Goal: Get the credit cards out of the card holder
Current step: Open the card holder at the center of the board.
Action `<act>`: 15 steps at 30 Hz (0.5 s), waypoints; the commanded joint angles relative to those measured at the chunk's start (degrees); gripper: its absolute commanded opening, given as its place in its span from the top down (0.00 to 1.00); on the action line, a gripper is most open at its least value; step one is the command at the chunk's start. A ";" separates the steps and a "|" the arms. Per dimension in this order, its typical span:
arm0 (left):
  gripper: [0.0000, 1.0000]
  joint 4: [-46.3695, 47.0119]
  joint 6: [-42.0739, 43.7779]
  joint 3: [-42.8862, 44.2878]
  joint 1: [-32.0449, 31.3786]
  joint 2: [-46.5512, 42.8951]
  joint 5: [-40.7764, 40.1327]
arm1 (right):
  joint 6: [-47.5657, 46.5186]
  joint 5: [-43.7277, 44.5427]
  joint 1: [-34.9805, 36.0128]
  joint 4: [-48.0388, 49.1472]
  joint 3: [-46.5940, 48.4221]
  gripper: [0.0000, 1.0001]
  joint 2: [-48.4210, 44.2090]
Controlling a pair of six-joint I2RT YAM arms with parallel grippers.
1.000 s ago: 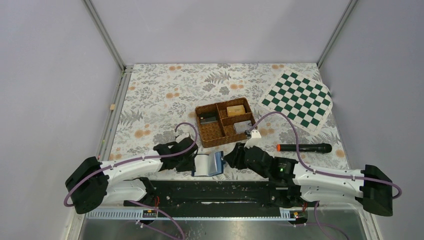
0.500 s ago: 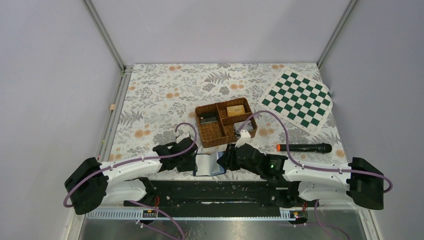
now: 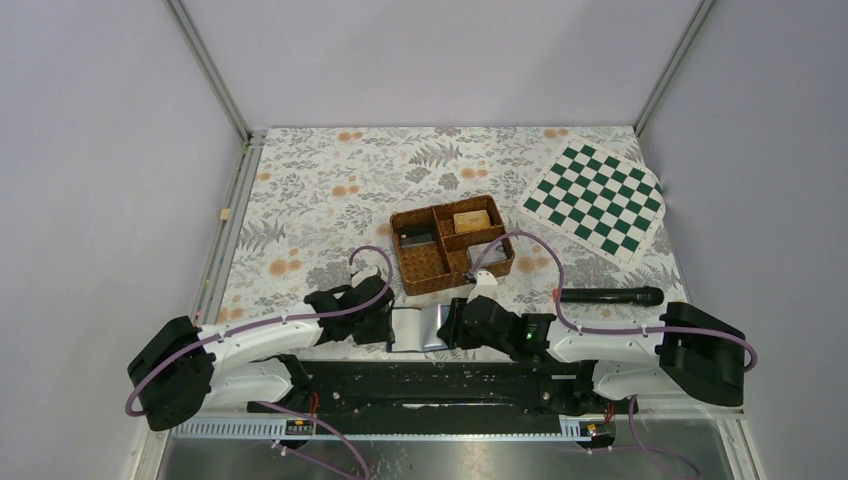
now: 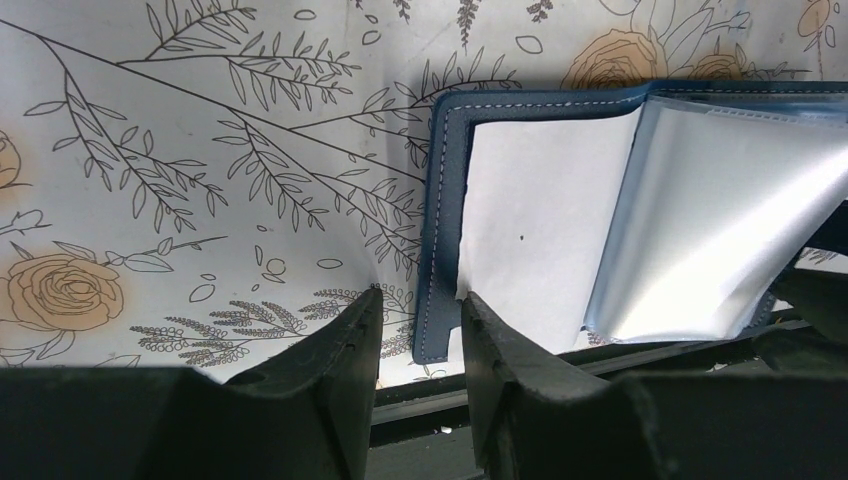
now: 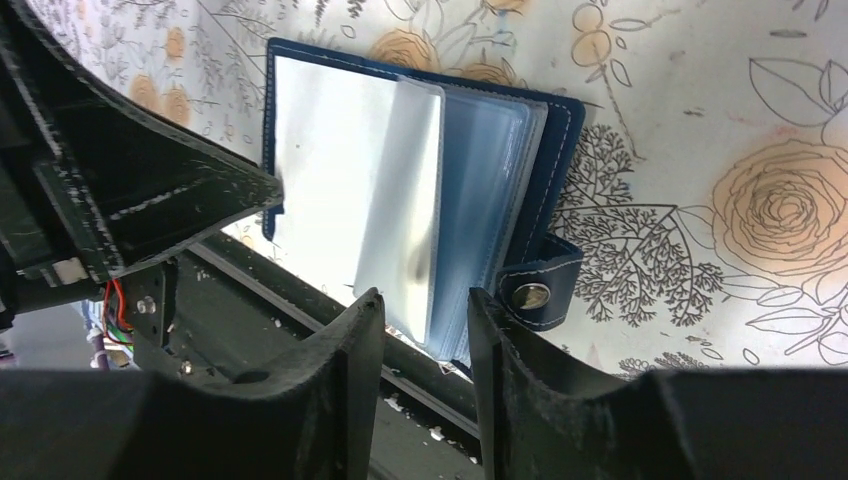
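The card holder (image 5: 320,160) lies open and flat on the floral tablecloth (image 3: 320,200), right at the near edge of the table, between my two grippers. My left gripper (image 4: 421,297) sits at its left near corner with the jaws part-way apart. The stitched navy border runs up between my fingers, and one fingertip (image 4: 480,320) is against the white page inside. I can't tell whether I'm pinching anything there. My right gripper (image 5: 425,295) comes in from the other side, jaws also standing apart. The near edge of a clear sleeve (image 5: 400,200) and the pale blue sleeves behind it sit in the gap. That clear sleeve is lifted a little off the white page. The short navy tab (image 5: 535,290) with its metal snap sticks out just right of my right finger, lying on the cloth. Just beyond the holder sits the brown wicker tray (image 3: 396,250), and the green-and-white chessboard (image 3: 594,201) lies well off to the far right.
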 commanded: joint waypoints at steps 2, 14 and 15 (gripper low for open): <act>0.65 1.01 -0.76 -1.05 -0.11 -0.74 0.46 | 1.47 1.73 -0.10 3.63 -0.86 0.50 1.30; 0.64 0.96 -0.56 -0.83 -0.14 -1.20 0.69 | 0.82 -2.33 -0.11 9.16 1.02 0.48 5.24; 0.64 0.96 -0.50 -0.76 -0.12 -1.25 0.72 | 0.54 -2.70 -0.11 9.80 1.06 0.48 5.21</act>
